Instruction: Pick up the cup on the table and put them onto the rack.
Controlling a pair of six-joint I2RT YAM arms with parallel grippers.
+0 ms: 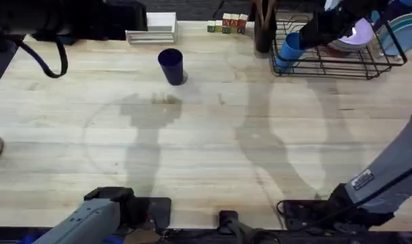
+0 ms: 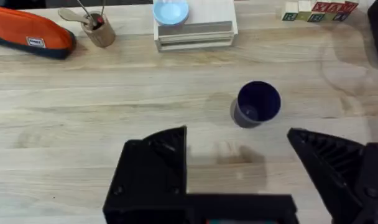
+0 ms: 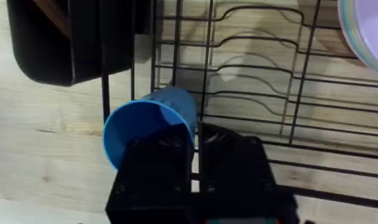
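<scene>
Pale wooden planks make up the table (image 1: 206, 156), which takes most of the overhead frame, with both arm bases at its bottom edge.

Far back, at the upper left of the overhead view, the left arm's gripper is held high. In its wrist view the left gripper (image 2: 251, 168) has its black fingers spread wide with nothing between them, hovering short of the dark blue cup (image 2: 257, 104). That cup stands upright on the bare wood, mouth up, in the upper middle-left of the overhead frame (image 1: 171, 66), well apart from the rack.

At the upper right, the right arm reaches over the black wire rack (image 1: 328, 69). The right gripper (image 3: 196, 155) is pinching the rim of a light blue cup (image 3: 148, 124), which stands about upright in the rack's left end; whether it rests fully on the wires cannot be told. Plates and a bowl stand in the rack's right part.

As a judgement: the light blue cup is at the rack but not yet released, so the first placement is nearly done. The dark blue cup is untouched and remains to be grasped, carried across and set on the rack.
</scene>
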